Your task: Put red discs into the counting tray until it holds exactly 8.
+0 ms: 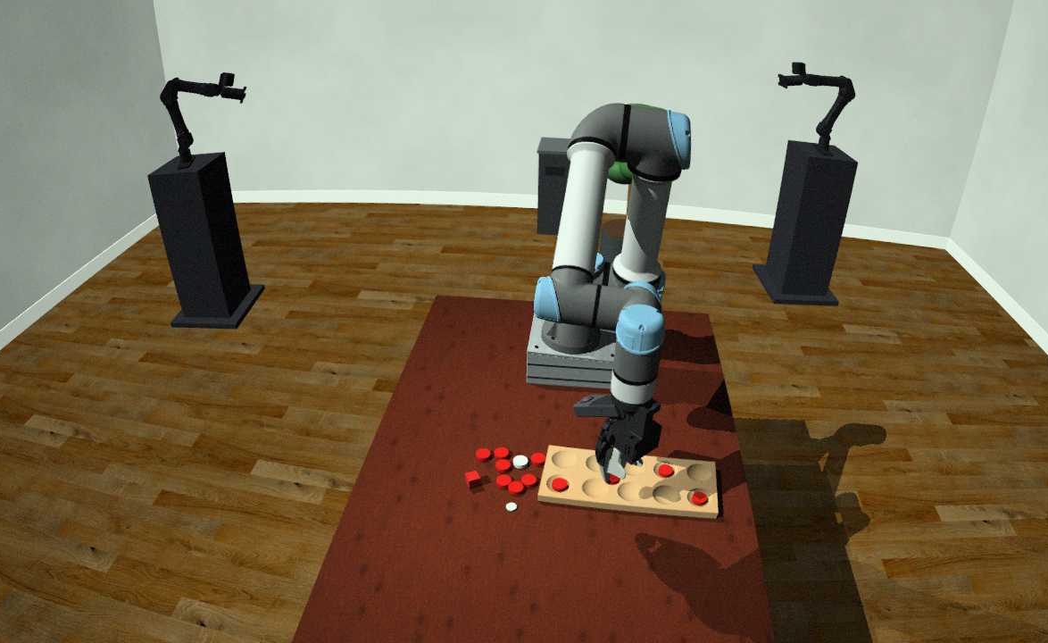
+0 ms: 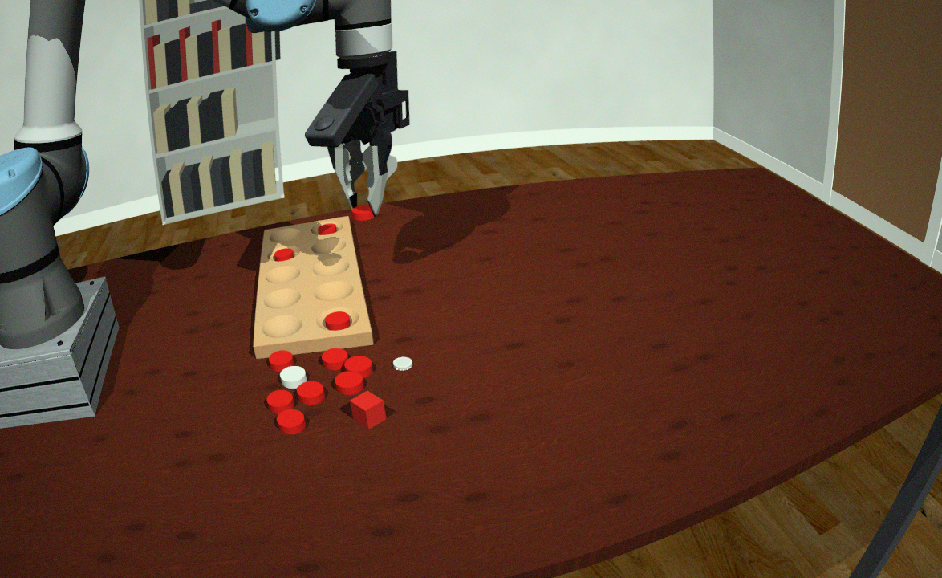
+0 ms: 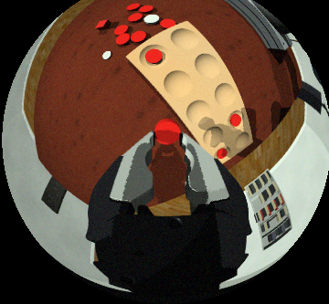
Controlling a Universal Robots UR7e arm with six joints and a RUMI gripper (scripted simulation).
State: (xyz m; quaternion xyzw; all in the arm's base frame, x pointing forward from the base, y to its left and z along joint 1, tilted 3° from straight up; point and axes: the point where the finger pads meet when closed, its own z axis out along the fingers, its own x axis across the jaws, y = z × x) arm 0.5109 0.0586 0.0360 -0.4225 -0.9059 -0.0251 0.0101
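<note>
My gripper (image 1: 611, 477) (image 2: 363, 209) (image 3: 166, 132) is shut on a red disc (image 2: 363, 213) (image 3: 167, 130) and holds it in the air. In the wrist view the disc shows just off the long edge of the wooden tray (image 1: 627, 506) (image 2: 316, 347) (image 3: 189, 59). Three red discs lie in separate pockets: one at the tray's end near the loose pieces (image 1: 559, 483) (image 2: 337, 320) (image 3: 153, 56), one in the row nearer the robot base (image 1: 665, 470) (image 2: 283, 254) (image 3: 235, 120), one at the far end (image 1: 699, 497) (image 2: 326, 229) (image 3: 221, 153). Several loose red discs lie beside the tray.
Among the loose discs lies a thick white disc (image 1: 520, 461) (image 2: 293, 376) (image 3: 151, 19). A smaller white disc (image 1: 511, 505) (image 2: 402, 363) (image 3: 106, 55) lies apart. A red cube (image 1: 472, 479) (image 2: 367, 409) (image 3: 102, 24) stands at the group's outer side. The arm's base is behind the tray.
</note>
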